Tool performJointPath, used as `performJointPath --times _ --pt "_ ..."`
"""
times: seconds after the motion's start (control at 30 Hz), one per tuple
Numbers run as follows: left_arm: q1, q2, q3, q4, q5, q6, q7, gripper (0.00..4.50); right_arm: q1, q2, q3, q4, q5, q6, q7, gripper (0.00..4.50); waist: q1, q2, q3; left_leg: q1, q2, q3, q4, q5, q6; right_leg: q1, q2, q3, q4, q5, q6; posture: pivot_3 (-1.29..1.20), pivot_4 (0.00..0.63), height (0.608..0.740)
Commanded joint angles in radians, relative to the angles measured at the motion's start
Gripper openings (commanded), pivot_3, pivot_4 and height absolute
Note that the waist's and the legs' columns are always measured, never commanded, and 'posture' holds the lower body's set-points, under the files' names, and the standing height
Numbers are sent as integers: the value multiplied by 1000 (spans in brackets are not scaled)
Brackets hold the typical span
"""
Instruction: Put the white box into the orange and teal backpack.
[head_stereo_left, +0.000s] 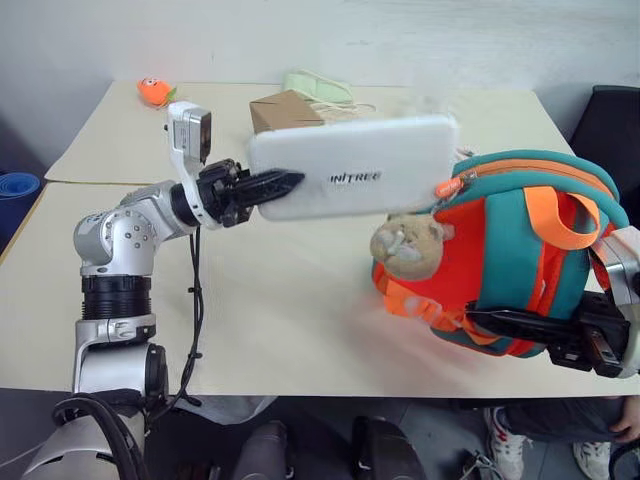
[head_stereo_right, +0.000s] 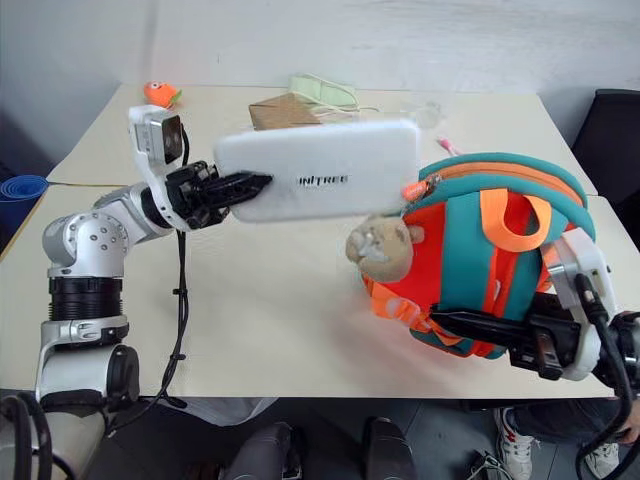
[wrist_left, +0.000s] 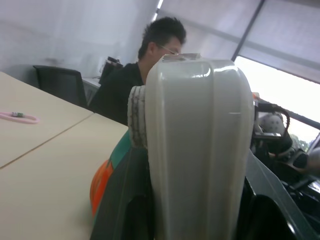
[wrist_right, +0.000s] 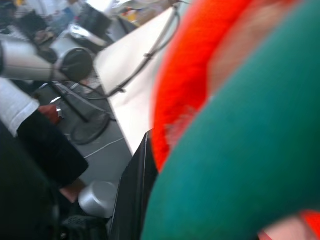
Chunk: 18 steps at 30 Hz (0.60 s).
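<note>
My left gripper (head_stereo_left: 287, 186) is shut on the left end of the white box (head_stereo_left: 370, 165) and holds it level in the air above the table. The box's right end hangs just over the zippered top of the orange and teal backpack (head_stereo_left: 500, 260). The backpack stands at the table's right front, with a tan plush animal (head_stereo_left: 405, 248) on its front. My right gripper (head_stereo_left: 480, 320) lies against the backpack's lower edge, fingers closed on its fabric. In the right wrist view the orange and teal fabric (wrist_right: 240, 125) is pressed close beside one black finger (wrist_right: 132, 200).
A brown cardboard box (head_stereo_left: 285, 108), a pale green item (head_stereo_left: 318, 85) and an orange toy (head_stereo_left: 153, 91) sit at the table's far side. A black chair (head_stereo_left: 610, 125) stands at the right. A person (wrist_left: 145, 65) sits beyond the table.
</note>
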Motion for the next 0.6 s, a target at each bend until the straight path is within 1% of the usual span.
performJointPath --times 0.03,0.07,0.17,0.27,0.3,0.37,0.4,0.5,0.6 --pt "-28 9 -72 26 114 -157 -36 1278 -18 -13 -19 22 -7 -23 -7 72 4 0 0 0 0 0 0 0 0 0 0 0 0 0 0 0 150 740" --pt "-37 0 -95 42 157 -224 -41 1278 -18 -17 -18 21 2 -18 -2 72 6 0 0 0 0 0 1 0 0 0 0 0 0 0 0 0 150 740" --pt "-61 -26 -128 83 226 -357 -53 1278 -8 -28 -23 8 16 -9 28 72 10 0 0 -1 -1 -1 1 0 1 1 -1 -1 0 0 0 0 150 740" --pt "-102 -56 -155 121 263 -426 -71 1278 30 -52 -63 -9 54 14 112 72 10 0 0 -2 -1 -1 2 -1 3 1 -1 -1 -2 1 1 0 150 740" --pt "-110 -62 -186 115 283 -448 -103 1278 27 -64 -70 -2 66 18 133 72 10 0 0 -3 -1 -1 2 -1 3 0 -1 -2 -2 1 1 0 150 740" --pt "-117 -69 -223 113 306 -476 -143 1278 19 -76 -73 12 71 16 151 72 8 0 0 -3 -1 -1 2 -1 3 1 -1 -2 0 1 2 0 150 740" --pt "-124 -85 -256 104 316 -479 -166 1278 0 -79 -49 23 52 2 150 72 8 0 0 -4 -1 -1 2 -1 4 1 0 -2 -1 1 2 0 150 740" --pt "-164 -183 -367 117 381 -523 -184 1278 -67 -72 48 55 -19 -39 135 72 7 -1 0 -4 -1 -1 6 -2 5 1 0 -2 -1 2 3 0 150 740" --pt "-212 -293 -444 204 483 -614 -129 1278 -118 -54 117 76 -66 -61 117 72 13 0 0 -9 -1 -3 14 -3 7 1 -1 -4 -2 2 3 0 150 740"
